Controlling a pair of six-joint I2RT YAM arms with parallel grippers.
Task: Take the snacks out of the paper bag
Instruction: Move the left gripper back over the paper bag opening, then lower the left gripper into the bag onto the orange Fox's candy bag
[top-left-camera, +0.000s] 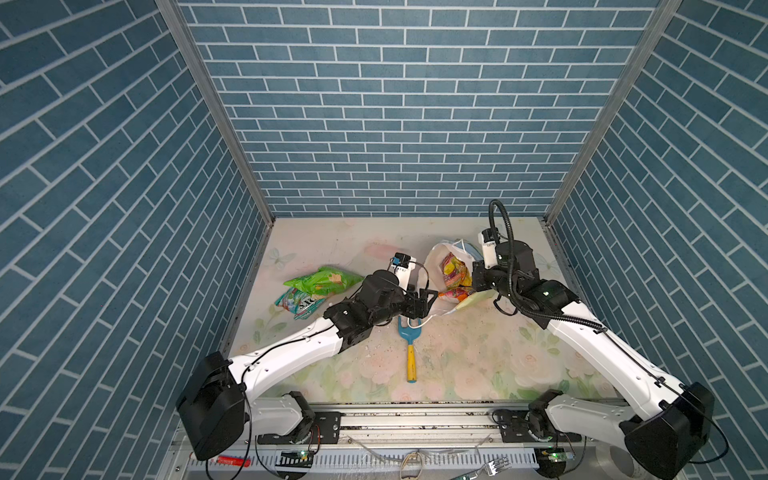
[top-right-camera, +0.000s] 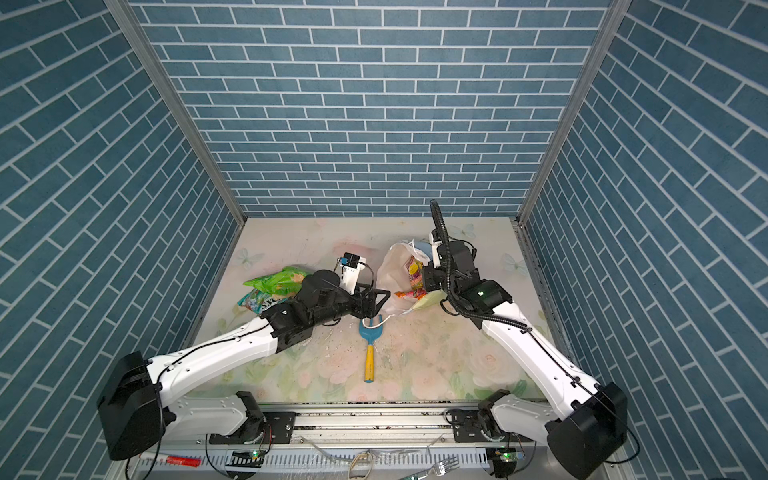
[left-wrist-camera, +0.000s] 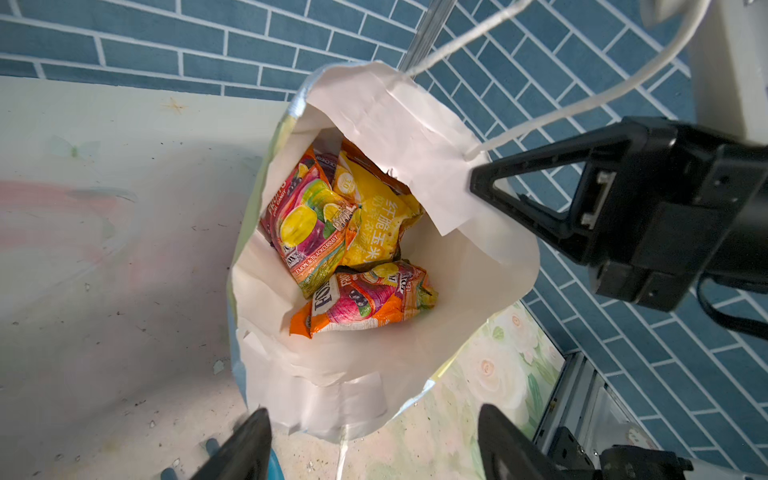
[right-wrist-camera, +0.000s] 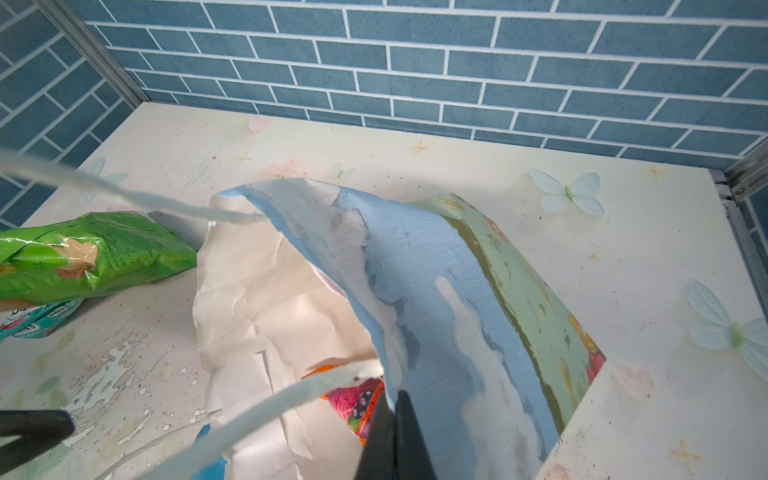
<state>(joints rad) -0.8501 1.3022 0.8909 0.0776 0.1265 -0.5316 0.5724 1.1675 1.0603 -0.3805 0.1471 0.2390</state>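
On the desk (top-left-camera: 457, 365), right of centre, sat the paper bag (left-wrist-camera: 415, 137), mouth gaping. Its rim was clamped in the right pincer (right-wrist-camera: 395, 432), jaws together. The left pincer (left-wrist-camera: 374, 449) hovered at the mouth, jaws apart, empty.

Inside the bag:
- fruit-print packet (left-wrist-camera: 307, 232), marked "LEMON & BLACKCURRANT"
- yellow packet (left-wrist-camera: 378, 220), Chinese characters
- orange packet (left-wrist-camera: 361, 303), lettering creased

Out on the desk, left of the bag: green packet (top-left-camera: 322, 280) touching teal packet (top-left-camera: 301, 305).

White arm shells (top-left-camera: 291, 353), black joints (top-left-camera: 374, 295), ribbed black hose (top-left-camera: 510, 257).
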